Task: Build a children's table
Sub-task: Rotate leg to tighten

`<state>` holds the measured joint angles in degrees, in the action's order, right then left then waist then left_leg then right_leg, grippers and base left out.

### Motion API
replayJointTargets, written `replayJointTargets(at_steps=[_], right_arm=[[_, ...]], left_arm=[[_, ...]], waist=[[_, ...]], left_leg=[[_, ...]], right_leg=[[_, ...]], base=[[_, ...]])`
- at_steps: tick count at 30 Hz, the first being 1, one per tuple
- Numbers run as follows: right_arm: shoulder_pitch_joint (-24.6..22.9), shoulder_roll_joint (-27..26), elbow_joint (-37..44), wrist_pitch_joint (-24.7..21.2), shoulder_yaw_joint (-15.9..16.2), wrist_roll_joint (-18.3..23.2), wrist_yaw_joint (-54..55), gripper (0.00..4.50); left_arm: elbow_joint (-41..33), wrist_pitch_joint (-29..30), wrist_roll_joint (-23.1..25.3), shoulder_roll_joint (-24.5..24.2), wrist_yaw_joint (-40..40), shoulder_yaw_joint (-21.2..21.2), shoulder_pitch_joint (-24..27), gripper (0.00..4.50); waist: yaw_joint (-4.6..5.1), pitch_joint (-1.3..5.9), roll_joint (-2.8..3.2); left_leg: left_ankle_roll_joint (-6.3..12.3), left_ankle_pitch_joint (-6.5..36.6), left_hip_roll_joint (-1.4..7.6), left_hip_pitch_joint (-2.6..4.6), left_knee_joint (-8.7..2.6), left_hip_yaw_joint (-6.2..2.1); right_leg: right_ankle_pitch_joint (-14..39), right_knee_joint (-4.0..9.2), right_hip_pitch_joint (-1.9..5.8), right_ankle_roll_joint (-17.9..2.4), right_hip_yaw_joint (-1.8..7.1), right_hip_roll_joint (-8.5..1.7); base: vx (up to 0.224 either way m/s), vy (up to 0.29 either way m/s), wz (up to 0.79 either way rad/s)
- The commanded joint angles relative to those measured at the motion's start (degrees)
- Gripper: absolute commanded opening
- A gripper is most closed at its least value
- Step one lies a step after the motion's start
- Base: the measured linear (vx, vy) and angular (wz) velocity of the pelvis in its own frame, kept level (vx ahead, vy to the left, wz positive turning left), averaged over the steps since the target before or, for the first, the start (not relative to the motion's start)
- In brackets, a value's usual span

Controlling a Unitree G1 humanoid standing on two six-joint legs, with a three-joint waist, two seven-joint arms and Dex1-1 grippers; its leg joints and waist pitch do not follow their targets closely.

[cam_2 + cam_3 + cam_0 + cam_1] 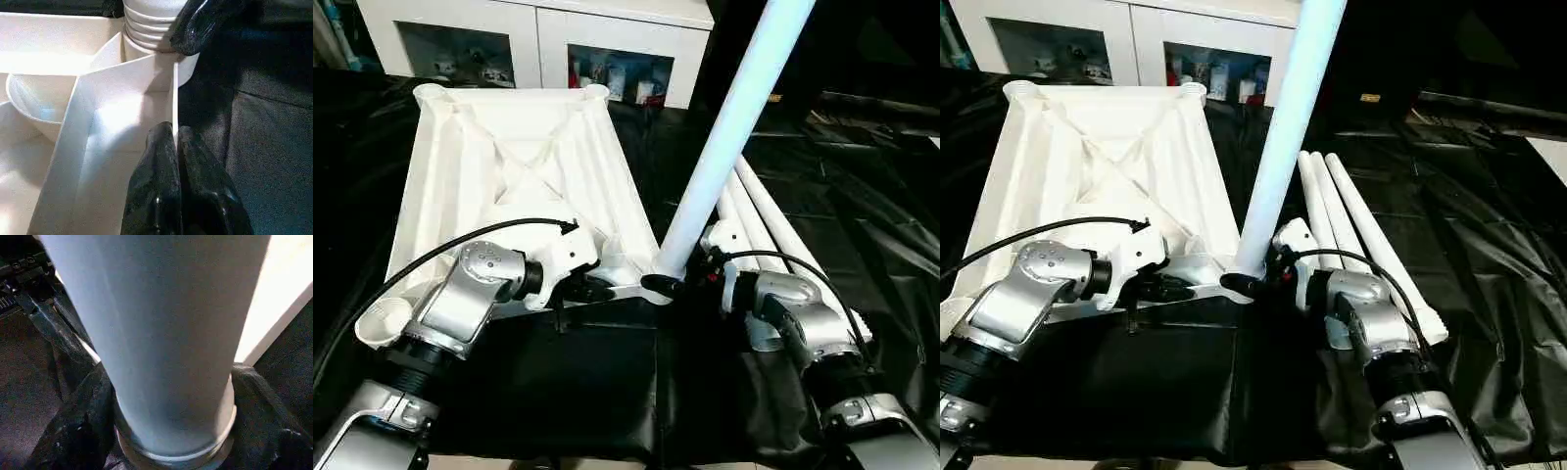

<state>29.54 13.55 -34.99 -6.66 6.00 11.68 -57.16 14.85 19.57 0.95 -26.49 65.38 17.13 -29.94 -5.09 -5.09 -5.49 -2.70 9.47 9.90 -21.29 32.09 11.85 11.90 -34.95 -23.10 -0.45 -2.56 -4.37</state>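
The left fingers [171, 161] pinch the tabletop's near rim wall, likely to steady it; the right fingers [88, 431] straddle the base of the upright leg [724, 137] in the five-o'clock corner socket. The children's table [509, 166] lies ribs-up on the worktop [862, 186], three spare legs [1332, 206] at its three o'clock.

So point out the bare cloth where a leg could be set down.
Free: black cloth between the forearms, in front of the tabletop; more right of the three loose legs. Crowded: the near corner, where both grippers meet the standing leg.
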Motion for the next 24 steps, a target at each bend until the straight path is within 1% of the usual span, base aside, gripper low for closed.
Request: replayJointTargets(at_steps=[1, 2, 3, 4, 5, 6, 7, 8, 9, 10, 11, 12, 13, 14, 15, 16, 17, 18, 19, 20, 21, 22, 23, 24], right_arm=[[0.01, -0.33, -2.16, -0.68, -2.18, 0.11, 4.63, 2.76], [1.17, -1.80, -5.75, 0.53, -3.40, -1.71, 12.16, 2.75], [1.17, -1.80, -5.75, 0.53, -3.40, -1.71, 12.16, 2.75], [1.76, -2.65, -7.72, 1.21, -3.94, -2.62, 16.26, 2.74], [2.27, -3.69, -9.56, 1.44, -4.56, -3.28, 20.47, 2.74], [2.90, -5.30, -11.45, 1.36, -5.58, -3.38, 25.40, 2.73], [3.26, -6.29, -12.51, 1.25, -6.21, -3.36, 28.27, 2.73], [4.55, -8.65, -14.95, 0.47, -8.15, -2.43, 34.66, 2.72], [4.68, -8.88, -15.18, 0.39, -8.34, -2.32, 35.23, 2.72], [5.08, -9.52, -15.87, 0.17, -8.89, -1.95, 36.83, 2.72], [6.36, -11.26, -17.79, 0.78, -9.39, -1.58, 39.65, 2.72], [6.67, -11.63, -18.27, 1.04, -9.43, -1.56, 40.18, 2.72], [7.58, -12.52, -19.36, 1.53, -9.39, -1.58, 41.53, 2.72], [8.13, -12.98, -19.95, 1.77, -9.32, -1.65, 42.26, 2.72], [8.61, -13.40, -20.37, 1.92, -9.23, -1.72, 42.75, 2.72], [9.21, -13.91, -21.07, 2.41, -9.50, -1.77, 43.14, 2.72], [9.36, -14.06, -21.26, 2.60, -9.63, -1.73, 43.16, 2.72], [9.48, -14.22, -21.33, 2.70, -9.95, -1.39, 42.64, 2.72], [9.53, -14.33, -21.27, 2.65, -10.31, -0.89, 41.81, 3.28], [9.39, -14.29, -20.43, 2.65, -11.56, 0.65, 39.25, 3.42], [9.33, -14.18, -20.28, 2.82, -11.63, 0.66, 39.02, 3.42], [9.29, -14.11, -20.20, 2.94, -11.63, 0.61, 38.94, 3.48], [9.25, -13.90, -20.20, 3.32, -11.43, 0.31, 38.91, 3.59], [9.09, -13.62, -19.91, 3.68, -11.07, -0.11, 39.04, 3.70]], left_arm=[[1.21, 0.41, -1.88, 1.82, 0.94, 1.70, 1.91, 0.00], [3.02, 1.55, -0.48, 3.53, -3.13, 1.30, 1.19, 0.00], [3.02, 1.55, -0.48, 3.53, -3.13, 1.30, 1.19, 0.00], [4.32, 2.38, 0.27, 4.75, -5.74, 0.95, 0.57, 0.00], [5.79, 3.22, 1.09, 6.21, -8.74, 0.54, -0.13, 0.00], [7.73, 4.65, 1.80, 8.38, -12.62, -0.15, -1.17, 0.00], [8.87, 5.54, 2.18, 9.69, -14.91, -0.56, -1.79, 0.00], [11.76, 7.11, 3.14, 12.79, -20.53, -1.51, -3.51, 0.00], [12.04, 7.22, 3.23, 13.08, -21.03, -1.58, -3.68, 0.00], [12.85, 7.41, 3.50, 13.87, -22.42, -1.76, -4.17, 0.00], [15.47, 7.22, 3.75, 16.48, -26.52, -2.65, -5.86, 0.00], [16.10, 7.13, 3.80, 17.09, -27.45, -2.90, -6.26, 0.00], [17.57, 6.60, 4.05, 18.37, -29.14, -3.10, -7.32, 0.00], [18.36, 6.10, 4.24, 19.04, -30.01, -3.14, -7.95, 0.00], [18.97, 5.47, 4.46, 19.55, -30.30, -2.88, -8.49, 0.00], [19.53, 5.18, 4.78, 20.19, -30.45, -2.78, -8.96, 0.00], [19.64, 5.14, 4.84, 20.40, -30.44, -2.78, -9.05, 0.00], [19.60, 5.13, 4.90, 20.54, -30.32, -2.68, -9.06, 0.00], [19.48, 5.09, 4.98, 20.57, -30.15, -2.48, -9.01, 0.00], [18.40, 5.10, 4.99, 20.28, -28.86, -1.66, -8.36, 0.00], [18.28, 5.03, 4.94, 20.18, -28.64, -1.51, -8.25, 0.00], [18.24, 4.97, 4.91, 20.13, -28.54, -1.44, -8.20, 0.00], [18.49, 4.60, 4.86, 20.11, -28.47, -1.38, -8.19, 0.00], [18.69, 4.27, 4.86, 20.10, -28.43, -1.37, -8.17, 0.00]], waist=[[0.04, 3.05, 0.11], [0.23, 2.86, 0.21], [0.42, 2.72, 0.19], [0.46, 2.81, 0.25], [0.58, 2.70, 0.24], [0.67, 2.61, 0.25], [0.82, 2.49, 0.23], [0.89, 2.68, 0.19], [0.97, 2.59, 0.23], [0.97, 2.75, 0.14], [0.95, 2.81, 0.15], [0.84, 2.78, 0.23], [0.70, 2.97, 0.04], [0.57, 3.06, 0.14], [0.34, 3.22, 0.10], [0.23, 3.31, 0.09], [0.24, 3.38, 0.05], [0.03, 3.42, 0.12], [0.01, 3.50, 0.09], [-0.05, 3.60, 0.07], [-0.07, 3.61, 0.05], [-0.03, 3.64, 0.06], [0.00, 3.66, 0.01], [-0.02, 3.79, 0.43]], left_leg=[[4.54, 7.74, 3.76, 1.10, -3.34, -1.55], [3.59, 9.40, 3.84, 1.16, -3.57, -1.58], [2.88, 10.34, 3.85, 1.14, -3.72, -1.66], [1.43, 12.44, 3.89, 1.29, -3.83, -1.83], [0.96, 13.50, 3.85, 1.39, -3.93, -1.85], [0.14, 15.06, 3.84, 1.54, -3.98, -1.92], [-0.36, 15.72, 3.88, 1.53, -4.07, -1.98], [-1.04, 16.93, 3.80, 1.70, -4.03, -2.14], [-1.25, 17.24, 3.84, 1.71, -4.13, -2.19], [-1.30, 17.83, 3.76, 1.63, -4.11, -2.33], [-1.16, 17.79, 3.73, 1.62, -4.06, -2.27], [-1.01, 18.18, 3.72, 1.87, -4.01, -2.18], [-0.47, 17.72, 3.63, 1.67, -3.92, -2.13], [-0.08, 16.82, 3.61, 1.51, -3.93, -2.10], [0.01, 16.18, 3.64, 1.56, -3.85, -2.05], [0.37, 15.03, 3.63, 1.43, -3.83, -1.99], [0.55, 14.59, 3.59, 1.31, -3.81, -1.95], [0.96, 13.78, 3.60, 1.40, -3.69, -1.82], [1.24, 13.36, 3.59, 1.38, -3.62, -1.77], [2.14, 12.04, 3.57, 1.06, -3.57, -1.80], [2.39, 11.83, 3.59, 1.03, -3.54, -1.77], [2.75, 11.40, 3.60, 0.90, -3.55, -1.83], [2.91, 11.08, 3.59, 0.92, -3.51, -1.80], [2.73, 11.16, 3.63, 1.03, -3.52, -1.83]], right_leg=[[5.70, 3.62, 2.27, -14.19, 2.82, -4.44], [8.36, 3.94, 2.00, -14.02, 2.85, -4.53], [10.24, 4.10, 1.93, -13.76, 2.83, -4.55], [14.30, 4.42, 2.00, -12.97, 2.82, -4.75], [16.11, 4.69, 1.83, -12.51, 2.87, -4.72], [18.96, 5.09, 1.63, -11.61, 2.99, -4.84], [20.25, 5.17, 1.53, -11.22, 3.04, -4.88], [22.72, 5.40, 1.39, -10.18, 3.02, -4.95], [23.05, 5.48, 1.27, -9.89, 3.05, -4.93], [23.69, 5.54, 1.40, -9.12, 2.94, -4.91], [23.31, 5.55, 1.35, -8.85, 2.98, -4.91], [22.81, 5.71, 1.01, -8.53, 2.99, -4.78], [21.82, 5.62, 1.26, -8.23, 3.00, -4.81], [20.51, 5.50, 1.22, -8.19, 3.01, -4.75], [19.34, 5.39, 1.36, -8.23, 2.99, -4.77], [17.12, 5.11, 1.48, -8.48, 2.96, -4.67], [16.11, 4.98, 1.58, -8.65, 2.94, -4.64], [14.27, 4.89, 1.56, -8.97, 2.94, -4.66], [13.30, 4.78, 1.62, -9.20, 2.93, -4.63], [10.96, 4.50, 2.01, -9.76, 2.88, -4.62], [10.55, 4.48, 2.06, -9.89, 2.88, -4.67], [10.21, 4.40, 2.17, -10.12, 2.80, -4.67], [10.14, 4.40, 2.18, -10.32, 2.78, -4.65], [10.31, 4.43, 2.16, -10.66, 2.76, -4.69]], base=[[0.000, 0.000, 0.00], [0.000, 0.000, 0.00], [0.000, 0.000, 0.00], [0.000, 0.000, 0.00], [0.000, 0.000, 0.00], [0.000, 0.000, 0.00], [0.000, 0.000, 0.00], [0.000, 0.000, 0.00], [0.000, 0.000, 0.00], [0.000, 0.000, 0.00], [0.000, 0.000, 0.00], [0.000, 0.000, 0.00], [0.000, 0.000, 0.00], [0.000, 0.000, 0.00], [0.000, 0.000, 0.00], [0.000, 0.000, 0.00], [0.000, 0.000, 0.00], [0.000, 0.000, 0.00], [0.000, 0.000, 0.00], [0.000, 0.000, 0.00], [0.000, 0.000, 0.00], [0.000, 0.000, 0.00], [0.000, 0.000, 0.00], [0.000, 0.000, 0.00]])
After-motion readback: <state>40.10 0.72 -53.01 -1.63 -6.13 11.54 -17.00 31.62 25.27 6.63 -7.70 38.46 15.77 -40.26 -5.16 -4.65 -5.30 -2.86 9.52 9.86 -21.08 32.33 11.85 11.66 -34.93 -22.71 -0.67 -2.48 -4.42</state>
